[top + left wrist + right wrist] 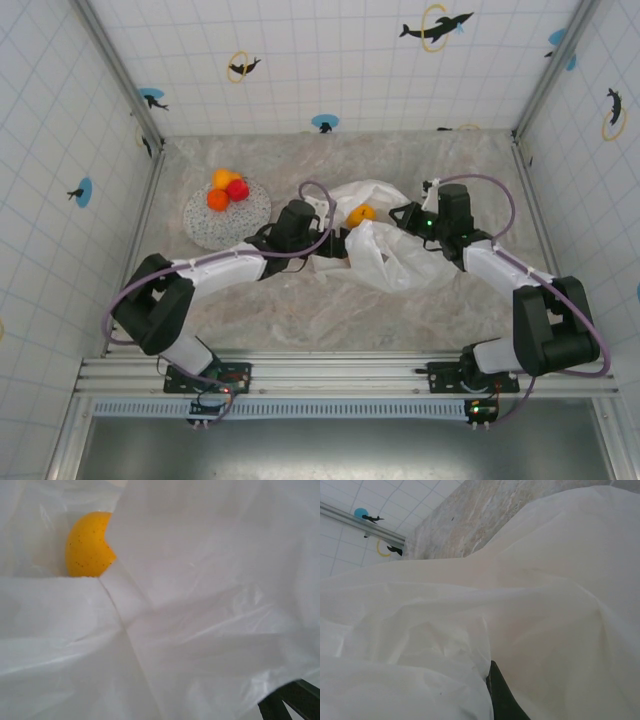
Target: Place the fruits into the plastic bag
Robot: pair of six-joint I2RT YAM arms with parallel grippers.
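Observation:
The plastic bag [395,255] lies crumpled mid-table, its mouth toward the left. An orange fruit [362,213] sits inside the mouth; the left wrist view has it [87,545] behind folds of the bag [210,605]. Three more fruits rest on the plate: an orange-yellow one [222,178], a red one [238,189] and an orange one [217,200]. My left gripper [335,243] is at the bag's left edge, jaws wide, one finger [292,700] far to the right, nothing held. My right gripper [408,213] is shut, pinching the film [470,630] beside its dark finger [502,695].
The speckled grey plate [250,222] stands at the left, a short way from the bag. Tiled walls close the table at the back and both sides. Bare marbled tabletop [330,320] stretches between the bag and the arm bases.

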